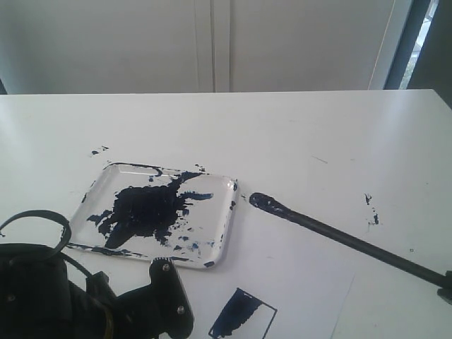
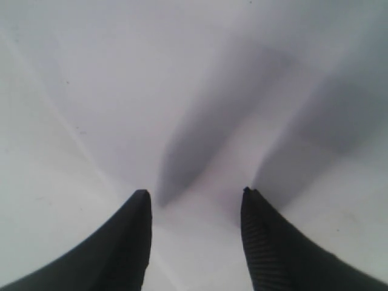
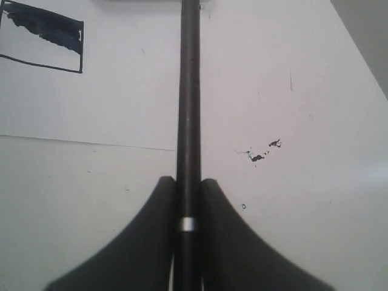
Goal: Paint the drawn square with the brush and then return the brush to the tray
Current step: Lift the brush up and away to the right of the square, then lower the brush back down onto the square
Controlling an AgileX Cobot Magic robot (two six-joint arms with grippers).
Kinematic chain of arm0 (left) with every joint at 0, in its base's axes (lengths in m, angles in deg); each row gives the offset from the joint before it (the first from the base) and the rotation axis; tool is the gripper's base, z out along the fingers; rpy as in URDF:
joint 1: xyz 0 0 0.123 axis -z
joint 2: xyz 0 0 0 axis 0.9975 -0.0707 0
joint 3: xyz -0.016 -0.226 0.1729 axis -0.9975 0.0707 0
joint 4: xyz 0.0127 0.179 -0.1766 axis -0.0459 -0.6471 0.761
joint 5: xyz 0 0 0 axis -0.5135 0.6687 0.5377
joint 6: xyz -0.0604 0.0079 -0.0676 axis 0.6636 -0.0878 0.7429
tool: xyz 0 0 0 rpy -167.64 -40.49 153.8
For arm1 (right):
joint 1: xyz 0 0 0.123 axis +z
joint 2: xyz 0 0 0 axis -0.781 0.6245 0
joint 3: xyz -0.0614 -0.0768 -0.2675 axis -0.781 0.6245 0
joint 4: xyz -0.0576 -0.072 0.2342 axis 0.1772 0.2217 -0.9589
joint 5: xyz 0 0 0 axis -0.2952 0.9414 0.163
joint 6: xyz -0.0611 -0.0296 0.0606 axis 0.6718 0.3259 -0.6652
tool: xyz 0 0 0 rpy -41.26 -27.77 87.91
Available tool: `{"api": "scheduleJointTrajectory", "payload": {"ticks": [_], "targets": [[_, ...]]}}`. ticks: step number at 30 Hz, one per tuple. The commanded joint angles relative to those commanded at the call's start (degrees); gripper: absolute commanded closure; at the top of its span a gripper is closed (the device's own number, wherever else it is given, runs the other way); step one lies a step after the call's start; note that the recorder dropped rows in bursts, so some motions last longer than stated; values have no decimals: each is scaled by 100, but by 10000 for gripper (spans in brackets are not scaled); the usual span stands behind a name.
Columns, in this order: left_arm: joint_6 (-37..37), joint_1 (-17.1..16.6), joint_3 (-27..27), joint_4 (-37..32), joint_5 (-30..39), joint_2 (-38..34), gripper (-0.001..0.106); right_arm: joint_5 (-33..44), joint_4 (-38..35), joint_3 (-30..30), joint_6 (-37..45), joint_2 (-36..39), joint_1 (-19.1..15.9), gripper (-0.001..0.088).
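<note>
The clear tray [image 1: 224, 229] with a big dark blue blotch lies left of the middle on the white table. To its right the brush [image 1: 332, 233] stretches out, its dark tip close to the tray's right rim. My right gripper [image 3: 188, 180] is shut on the black handle of the brush [image 3: 188, 91]; in the exterior view only a bit of it shows at the right edge [image 1: 446, 286]. The drawn square [image 1: 241, 314] near the front edge is partly smeared blue; the right wrist view also shows the drawn square [image 3: 42, 37]. My left gripper [image 2: 193, 193] stands open over bare table.
The left arm's black body and cable [image 1: 85, 296] fill the front left corner, just before the tray. Small paint specks [image 1: 372, 210] lie right of the brush, and more specks [image 1: 99, 150] sit behind the tray. A sheet edge [image 3: 91, 143] crosses the table.
</note>
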Motion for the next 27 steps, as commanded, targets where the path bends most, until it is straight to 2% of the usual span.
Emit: {"api": "scheduleJointTrajectory", "payload": {"ticks": [9,14,19,23,27], "targets": [[-10,0,0,0,-13,9,544,274,-124,-20,-399,-210,0,868],[-10,0,0,0,-13,9,544,145,-79,-456,-430,-210,0,868],[-11,0,0,0,-38,9,544,-825,-33,-927,-921,-144,0,868],[-11,0,0,0,-70,9,544,-1350,-22,-849,-1030,109,0,868],[-11,0,0,0,-118,9,544,-1895,-40,-476,-1330,486,0,868]]}}
